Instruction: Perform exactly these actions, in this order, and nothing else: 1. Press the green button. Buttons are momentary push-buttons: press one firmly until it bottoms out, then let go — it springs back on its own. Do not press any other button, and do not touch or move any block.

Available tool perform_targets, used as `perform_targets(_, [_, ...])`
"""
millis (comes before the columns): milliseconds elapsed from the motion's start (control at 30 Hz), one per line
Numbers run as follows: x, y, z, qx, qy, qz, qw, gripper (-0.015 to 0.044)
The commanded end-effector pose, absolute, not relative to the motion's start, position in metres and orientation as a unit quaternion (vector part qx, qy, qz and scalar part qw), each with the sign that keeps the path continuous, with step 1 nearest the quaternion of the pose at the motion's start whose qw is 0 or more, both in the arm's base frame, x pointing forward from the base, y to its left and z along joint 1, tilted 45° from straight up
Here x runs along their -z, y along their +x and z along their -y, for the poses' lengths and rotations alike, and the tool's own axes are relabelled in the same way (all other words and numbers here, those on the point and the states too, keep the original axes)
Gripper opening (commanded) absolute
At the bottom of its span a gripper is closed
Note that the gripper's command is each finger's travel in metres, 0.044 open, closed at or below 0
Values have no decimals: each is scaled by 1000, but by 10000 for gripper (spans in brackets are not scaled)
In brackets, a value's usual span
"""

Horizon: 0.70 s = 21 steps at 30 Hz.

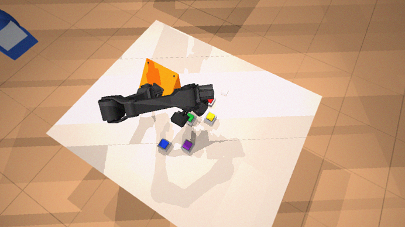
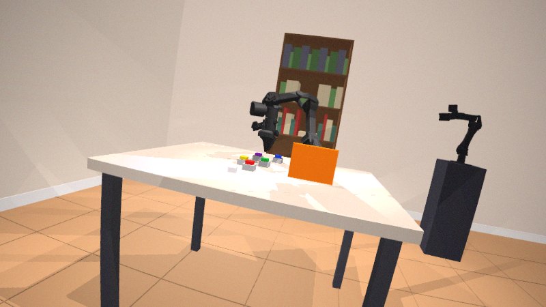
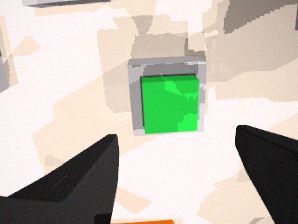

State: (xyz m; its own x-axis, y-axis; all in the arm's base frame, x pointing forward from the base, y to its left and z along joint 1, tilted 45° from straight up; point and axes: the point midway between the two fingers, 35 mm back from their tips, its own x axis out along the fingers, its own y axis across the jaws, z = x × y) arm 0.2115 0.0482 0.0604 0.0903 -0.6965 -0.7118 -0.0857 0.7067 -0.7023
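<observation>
The green button (image 1: 190,118) (image 2: 264,159) (image 3: 170,106) sits in its grey housing on the table, its cap standing proud, partly hidden by the arm in the top view. My gripper (image 2: 267,148) (image 3: 177,139) is open and empty. It points down above the buttons, with a gap to the table. In the wrist view the green button lies ahead of the fingertips, between their lines and a little beyond them. No contact with it shows.
Nearby stand the red (image 1: 210,101) (image 2: 249,162), yellow (image 1: 210,116) (image 2: 243,157), purple (image 1: 187,144) (image 2: 258,154) and blue (image 1: 163,143) (image 2: 278,156) buttons. A white block (image 1: 224,92) (image 2: 232,169) lies near the red one. An orange panel (image 1: 167,78) (image 2: 312,164) stands beside the arm.
</observation>
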Motion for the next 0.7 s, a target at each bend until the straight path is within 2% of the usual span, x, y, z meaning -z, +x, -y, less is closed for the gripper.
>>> perform_targets(0, [-55,213,-41,226,-309,-629,676,111])
perform_targets(133, [-55,213,-41,226,-309,-629,676,20])
perform_targets(667, [-50,215,-36,226,-309,-629,676,20])
